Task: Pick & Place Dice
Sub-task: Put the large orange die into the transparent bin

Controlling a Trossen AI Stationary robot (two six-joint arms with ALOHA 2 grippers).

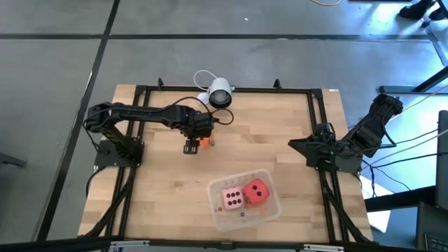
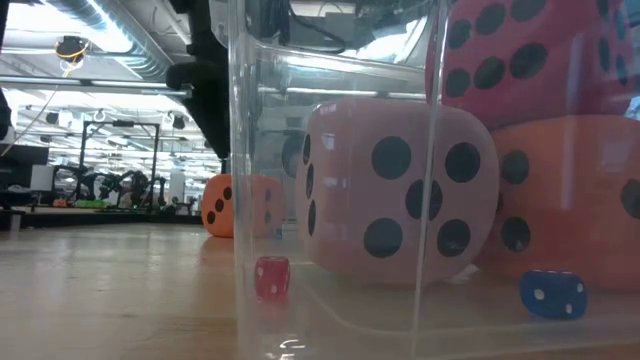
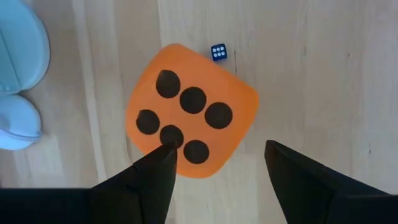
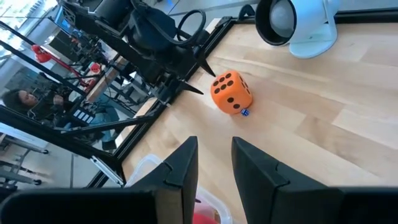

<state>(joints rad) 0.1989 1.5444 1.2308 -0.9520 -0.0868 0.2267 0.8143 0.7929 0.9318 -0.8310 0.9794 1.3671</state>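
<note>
Directly below the left gripper (image 1: pixel 190 148) lies one orange die (image 3: pixel 189 111), resting on the wooden table (image 1: pixel 280 147). The gripper's jaws stand wide and hold nothing; in the left wrist view the two dark fingers (image 3: pixel 155 180) frame the near edge of the die, one fingertip overlapping its pip face, the other off to the side over bare wood. Whether that fingertip touches the die cannot be told. The face turned up toward the gripper shows six dark pips. A tiny blue die (image 3: pixel 218 52) lies just beside the far corner of the orange die, away from the fingers. A white desk lamp stands near the gripper, at the table's far edge.

Well apart from the left gripper, toward the table's front edge, sits the clear plastic tub (image 1: pixel 269 207). Inside it are the pale pink die (image 1: pixel 232 198) and the red die (image 1: pixel 257 191), side by side. The low view shows a second orange die (image 2: pixel 570 200) under the red one, and a small red die (image 2: pixel 272 277) on the tub floor.

The right gripper (image 4: pixel 214 158) waits at the table's right side, jaws narrow and empty, pointing across the table toward the orange die.
</note>
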